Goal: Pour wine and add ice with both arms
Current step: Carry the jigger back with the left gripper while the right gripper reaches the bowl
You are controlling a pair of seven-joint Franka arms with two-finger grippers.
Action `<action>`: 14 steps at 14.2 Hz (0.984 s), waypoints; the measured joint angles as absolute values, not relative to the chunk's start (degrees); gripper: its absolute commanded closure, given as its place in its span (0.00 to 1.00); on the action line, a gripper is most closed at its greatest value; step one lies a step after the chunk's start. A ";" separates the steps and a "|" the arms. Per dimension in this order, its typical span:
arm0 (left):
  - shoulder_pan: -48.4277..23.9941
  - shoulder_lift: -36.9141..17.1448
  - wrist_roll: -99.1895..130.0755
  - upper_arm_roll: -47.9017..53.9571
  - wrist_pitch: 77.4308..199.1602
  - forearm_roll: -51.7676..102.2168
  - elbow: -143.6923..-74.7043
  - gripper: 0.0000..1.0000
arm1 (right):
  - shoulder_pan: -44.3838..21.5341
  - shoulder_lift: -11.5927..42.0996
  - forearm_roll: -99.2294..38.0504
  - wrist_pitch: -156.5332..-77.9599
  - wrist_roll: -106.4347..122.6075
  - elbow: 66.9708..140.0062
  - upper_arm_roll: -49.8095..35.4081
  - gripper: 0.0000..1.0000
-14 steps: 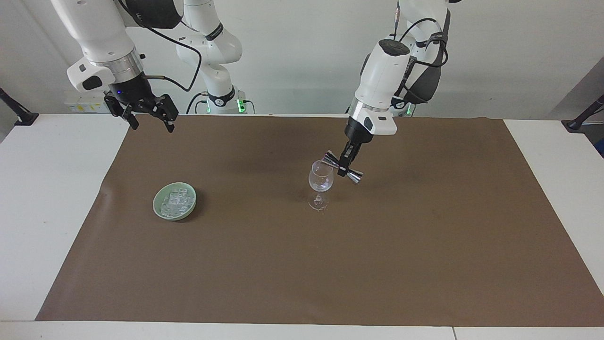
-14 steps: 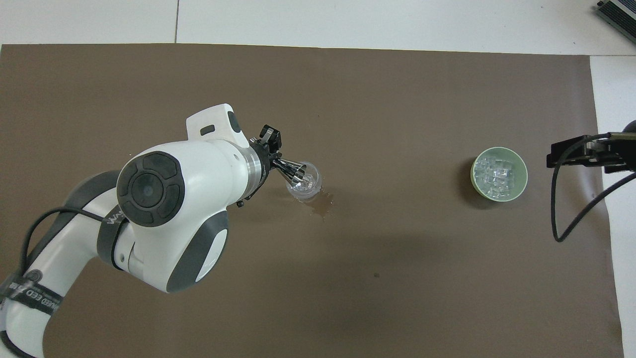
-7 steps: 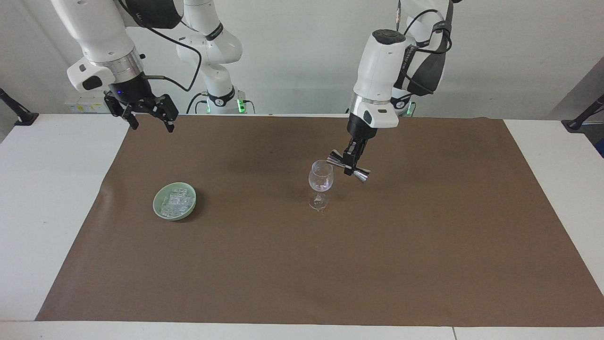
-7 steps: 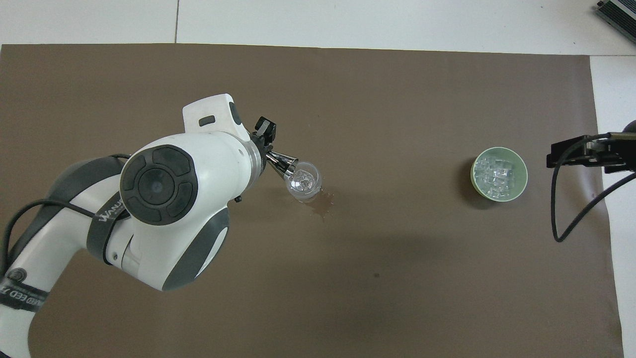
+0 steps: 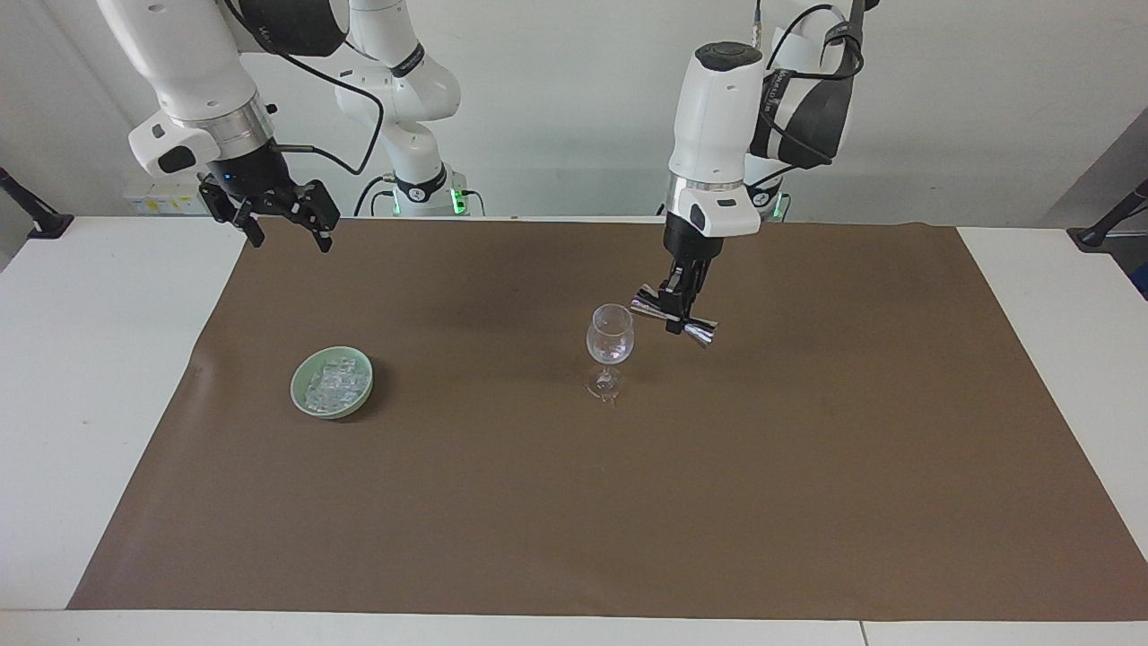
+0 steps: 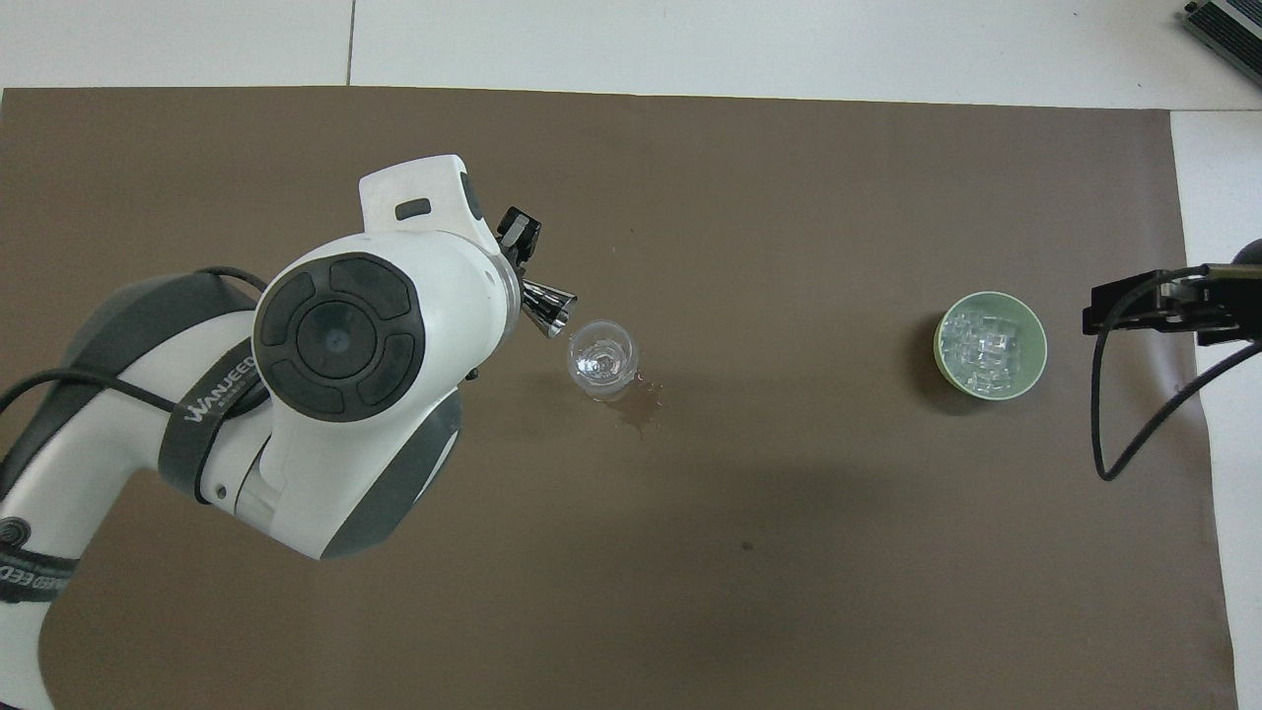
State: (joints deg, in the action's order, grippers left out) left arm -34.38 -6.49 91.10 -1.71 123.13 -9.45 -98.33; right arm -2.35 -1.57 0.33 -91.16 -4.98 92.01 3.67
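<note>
Two white arms, one wine glass (image 5: 610, 345), one steel jigger (image 5: 674, 317), and one green bowl (image 5: 302, 404) of ice (image 5: 334, 383) stand over a brown mat (image 5: 807, 467) on the white table (image 5: 90, 404); the cubes are heaped and too many to count singly. The left gripper (image 5: 679, 308) hangs over the mat just beside the glass, toward the left arm's end of the table, its fingers clamped on the waist of the jigger. The jigger's long axis lies nearly level, tilted slightly: the cone pointing toward the glass sits a little higher than the cone pointing toward the left arm's end. In the overhead view the jigger (image 6: 548, 305) shows one open mouth facing the wine glass (image 6: 602, 359), apart from its rim. The glass stands upright near the middle of the mat, with a small dark wet patch (image 6: 639, 409) on the mat at its foot. The bowl rests toward the right arm's end of the table. The right gripper (image 5: 282, 220) waits in the air over the mat's edge at that end, fingers spread apart and empty. Compared with one second earlier, the jigger has drawn away from the glass rim toward the left arm's end and the left wrist has turned more upright; glass, bowl and right arm are unchanged.
</note>
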 measured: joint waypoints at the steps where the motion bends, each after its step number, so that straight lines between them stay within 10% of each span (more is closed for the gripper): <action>1: -34.61 -6.72 91.34 -1.70 122.76 -10.06 -97.78 1.00 | -2.35 -1.64 0.33 -91.16 -4.98 92.24 3.67 0.00; 14: -28.87 -7.12 93.46 -2.91 124.60 10.35 -102.12 1.00 | -2.37 -7.50 0.32 -113.11 8.01 112.58 3.68 0.00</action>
State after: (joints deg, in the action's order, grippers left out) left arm -28.87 -7.12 93.46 -2.91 124.60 10.35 -102.12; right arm -2.37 -7.50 0.32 -113.11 8.01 112.58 3.68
